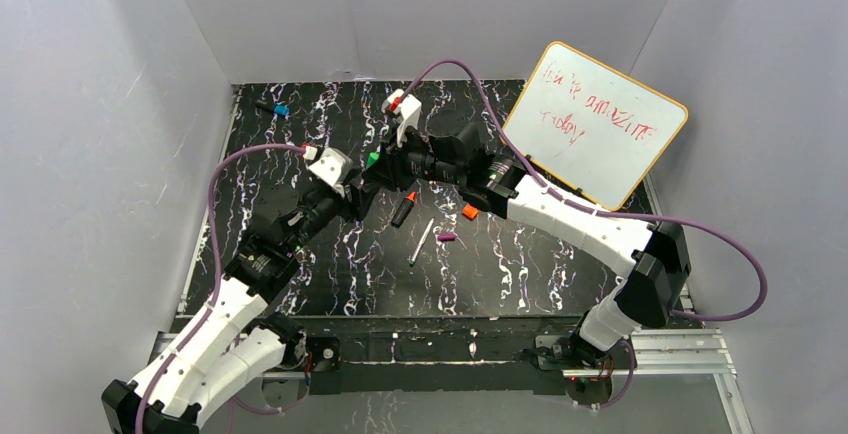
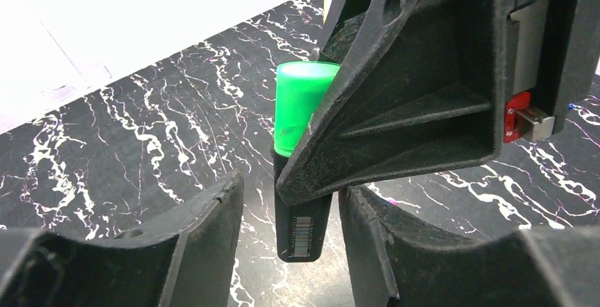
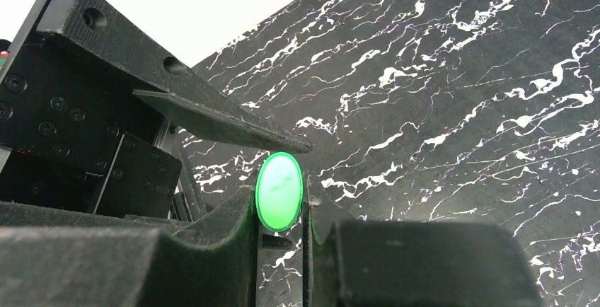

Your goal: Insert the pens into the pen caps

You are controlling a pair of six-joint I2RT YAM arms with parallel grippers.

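The right tool (image 3: 279,204) pinches the green cap (image 2: 301,105), up above the worktop (image 1: 500,274) near the middle of the top view. The cap sits on a black pen (image 2: 303,229). The left tool (image 2: 290,201) stands apart, one finger on each side of the pen.

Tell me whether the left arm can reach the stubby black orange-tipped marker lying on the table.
Probably yes. The left gripper stands open, holding nothing; the right gripper clamps the green-capped black marker. The orange-tipped marker lies uncovered on the marbled table nearby, nothing across the way.
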